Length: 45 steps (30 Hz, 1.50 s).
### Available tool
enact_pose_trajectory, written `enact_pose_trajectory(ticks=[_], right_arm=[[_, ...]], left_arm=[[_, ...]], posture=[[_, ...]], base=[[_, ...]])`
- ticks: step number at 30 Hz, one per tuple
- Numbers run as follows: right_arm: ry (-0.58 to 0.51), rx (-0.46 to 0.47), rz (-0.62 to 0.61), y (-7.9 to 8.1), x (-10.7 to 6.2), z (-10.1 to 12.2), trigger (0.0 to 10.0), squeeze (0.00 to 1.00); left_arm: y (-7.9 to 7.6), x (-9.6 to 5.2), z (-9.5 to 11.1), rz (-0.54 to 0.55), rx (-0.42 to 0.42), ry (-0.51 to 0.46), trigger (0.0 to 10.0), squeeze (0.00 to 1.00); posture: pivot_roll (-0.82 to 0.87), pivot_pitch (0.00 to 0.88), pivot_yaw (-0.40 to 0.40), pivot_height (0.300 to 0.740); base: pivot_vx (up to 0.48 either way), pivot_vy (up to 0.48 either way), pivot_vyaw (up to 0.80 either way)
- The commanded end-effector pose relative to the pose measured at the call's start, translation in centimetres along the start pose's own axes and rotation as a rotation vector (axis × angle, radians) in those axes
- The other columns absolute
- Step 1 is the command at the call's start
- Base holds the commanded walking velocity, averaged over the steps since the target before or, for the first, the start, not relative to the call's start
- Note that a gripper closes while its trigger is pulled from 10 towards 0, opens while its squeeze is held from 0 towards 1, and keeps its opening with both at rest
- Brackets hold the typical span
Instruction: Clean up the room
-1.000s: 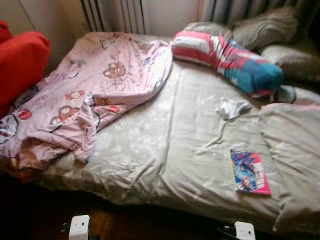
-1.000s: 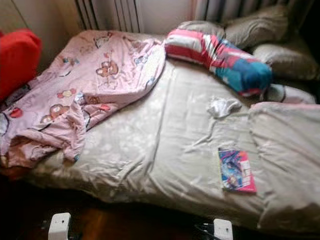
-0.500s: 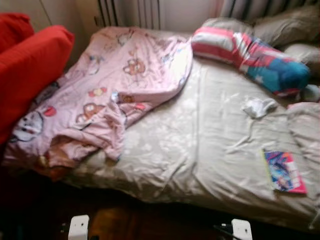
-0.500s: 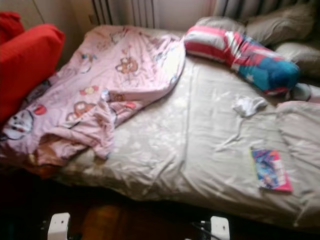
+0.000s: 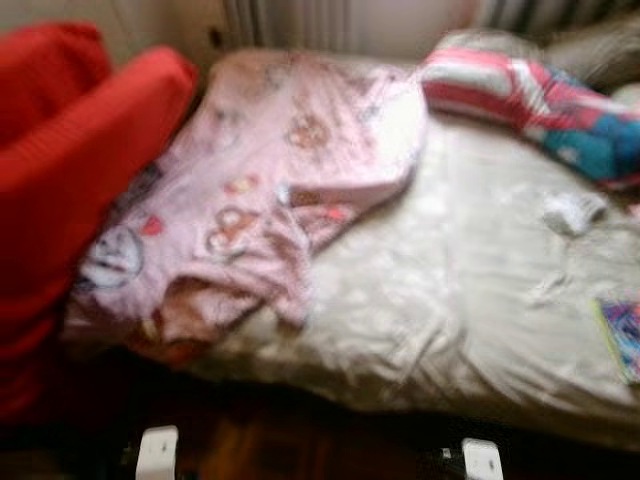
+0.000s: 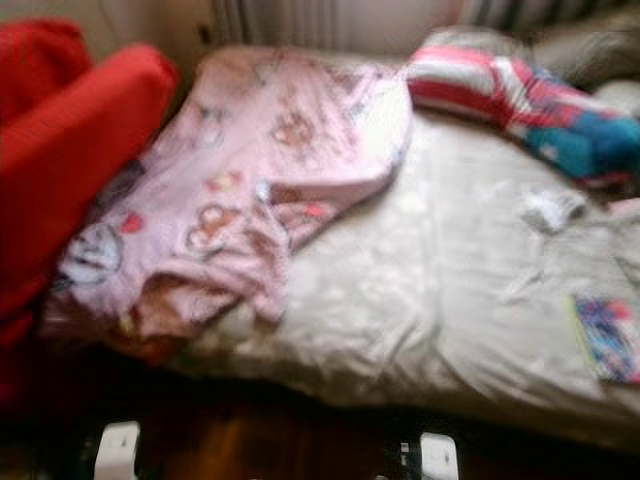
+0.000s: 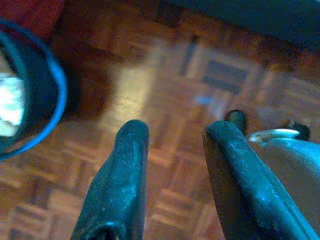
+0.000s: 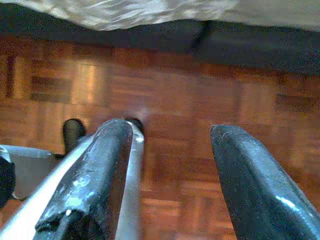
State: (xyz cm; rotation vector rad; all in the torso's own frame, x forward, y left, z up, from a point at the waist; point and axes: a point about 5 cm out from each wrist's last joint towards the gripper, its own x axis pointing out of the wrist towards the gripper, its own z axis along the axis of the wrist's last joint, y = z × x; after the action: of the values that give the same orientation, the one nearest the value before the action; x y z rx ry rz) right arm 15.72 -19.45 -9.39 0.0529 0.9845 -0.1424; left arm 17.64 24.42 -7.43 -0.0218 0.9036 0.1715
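A bed (image 5: 420, 330) with a beige cover lies before me. A crumpled pink patterned blanket (image 5: 270, 190) sprawls over its left half. Near the right edge lie a colourful magazine (image 5: 622, 330) and a small white cloth (image 5: 572, 210). A striped red, white and blue pillow (image 5: 540, 100) rests at the head. My left gripper (image 7: 172, 145) hangs open over the parquet floor, with nothing between its fingers. My right gripper (image 8: 172, 145) also hangs open above the floor, just off the bed's edge.
A red armchair (image 5: 70, 200) stands close at the left of the bed. A blue round bin (image 7: 30, 90) sits on the floor beside the left gripper. Grey pillows (image 6: 580, 45) and curtains are at the back.
The whole view has swung left: the armchair takes up more of the left side and the magazine has slid to the right edge. The picture is more blurred.
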Motion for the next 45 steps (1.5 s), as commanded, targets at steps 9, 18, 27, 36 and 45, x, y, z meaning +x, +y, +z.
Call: enact_pose_trajectory(ticks=[9,18,27,36,45], right_arm=[[0.048,0.0,-0.016,-0.7,-0.3,-1.5,10.0,0.0],[0.047,-0.016,-0.012,-0.7,-0.3,-1.5,10.0,0.0],[0.042,-0.026,0.026,-0.4,-0.3,-1.4,10.0,0.0],[0.056,-0.081,0.043,0.3,-0.4,-1.9,10.0,0.0],[0.058,-0.089,0.049,0.4,-0.4,-2.0,10.0,0.0]], left_arm=[[-0.4,-0.1,-1.0,-0.011,-0.002,0.034,10.0,0.0],[-0.5,-0.1,-0.9,-0.015,-0.002,0.023,10.0,0.0],[-0.6,-0.1,-1.0,-0.021,0.002,0.029,10.0,0.0],[-0.6,0.0,-0.6,-0.014,-0.001,0.018,10.0,0.0],[-0.7,0.0,-0.7,-0.016,-0.013,0.025,10.0,0.0]], posture=[[-0.05,0.171,0.033,0.74],[-0.05,0.151,0.035,0.74],[-0.06,0.123,0.039,0.74],[-0.05,0.136,0.036,0.74],[-0.05,0.14,0.035,0.74]], base=[[0.0,0.407,0.0],[0.0,0.0,0.0],[0.0,0.0,0.0],[0.0,0.0,0.65],[0.0,0.0,0.7]])
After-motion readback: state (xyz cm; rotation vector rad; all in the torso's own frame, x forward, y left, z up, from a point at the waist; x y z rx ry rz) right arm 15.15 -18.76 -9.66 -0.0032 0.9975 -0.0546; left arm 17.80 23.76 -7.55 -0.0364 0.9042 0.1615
